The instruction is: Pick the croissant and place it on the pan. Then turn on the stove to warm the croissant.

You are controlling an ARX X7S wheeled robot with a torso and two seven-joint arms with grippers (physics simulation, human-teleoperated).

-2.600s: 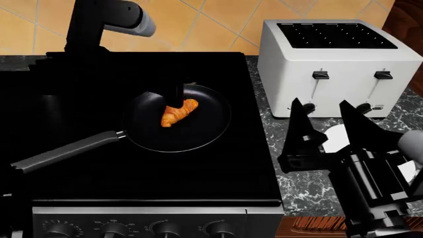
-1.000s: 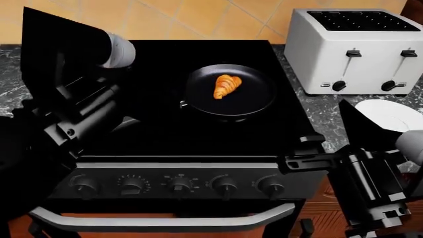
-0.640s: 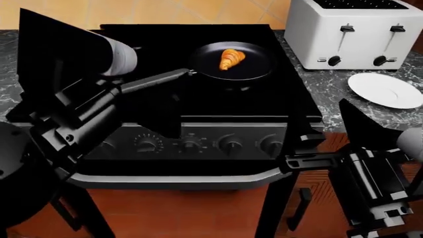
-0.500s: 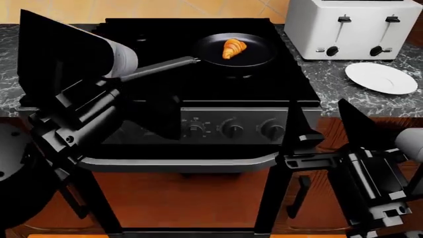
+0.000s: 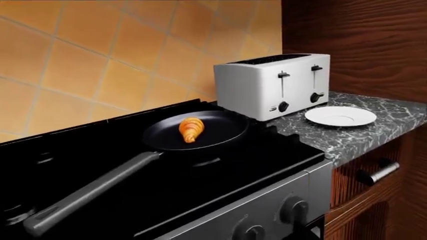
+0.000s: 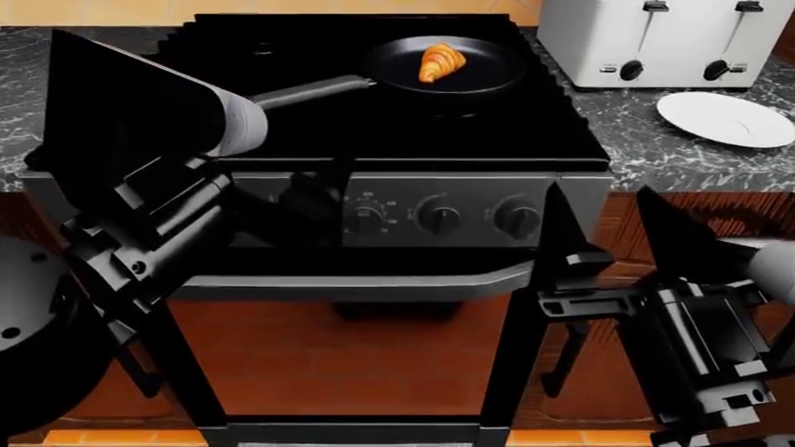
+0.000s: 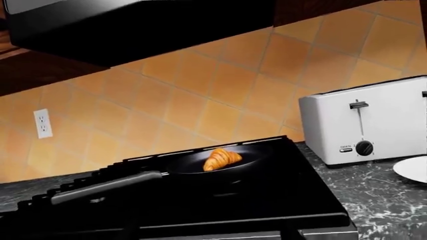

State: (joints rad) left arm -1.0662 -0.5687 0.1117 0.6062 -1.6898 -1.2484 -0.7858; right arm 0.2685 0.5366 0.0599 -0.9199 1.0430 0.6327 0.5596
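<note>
In pan (image 6: 478,74): croissant (image 6: 441,62) (lengthwise diagonal)

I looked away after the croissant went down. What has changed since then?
The left gripper let go of the croissant, left the pan and now hangs by the stove's knobs. The view backed away. The croissant stayed in the pan; the right gripper stayed open.

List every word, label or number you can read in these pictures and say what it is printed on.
None is readable.
Toaster: a small label beside its knob, too blurred to read.
Stove knobs: faint tick marks around the dials, no legible numbers.
</note>
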